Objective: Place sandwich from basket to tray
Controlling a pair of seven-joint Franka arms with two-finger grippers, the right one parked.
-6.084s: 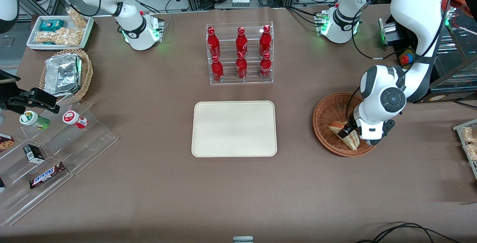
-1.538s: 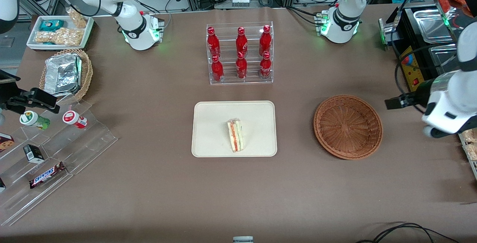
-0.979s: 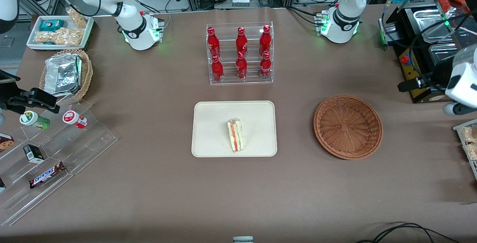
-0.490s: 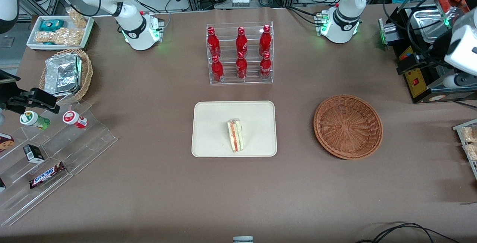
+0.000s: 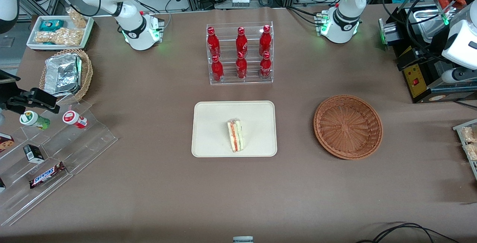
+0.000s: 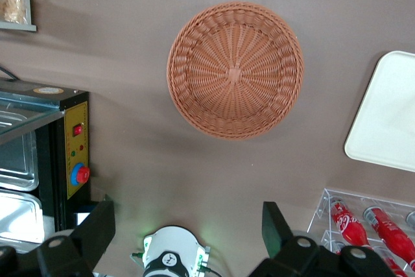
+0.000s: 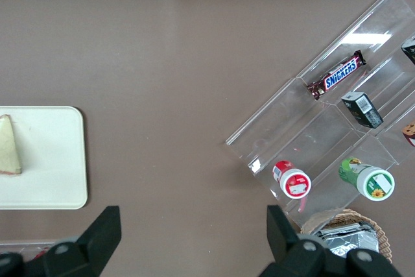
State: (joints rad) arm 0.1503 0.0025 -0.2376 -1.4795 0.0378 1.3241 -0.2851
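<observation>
Now sandwich (image 5: 235,135) on tray (image 5: 212,123) (brown table (image 5: 149,183)) — tool (image 6: 188,235) spread, high above basket (image 6: 235,69).

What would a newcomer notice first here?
Probably the sandwich lying alone on the cream tray mid-table, and the empty reddish-brown basket beside it toward the working arm's end. Farther from the front camera than the tray, a clear rack of red bottles stands out. The gripper hangs high above the table near the basket, jaws open and holding nothing.
</observation>
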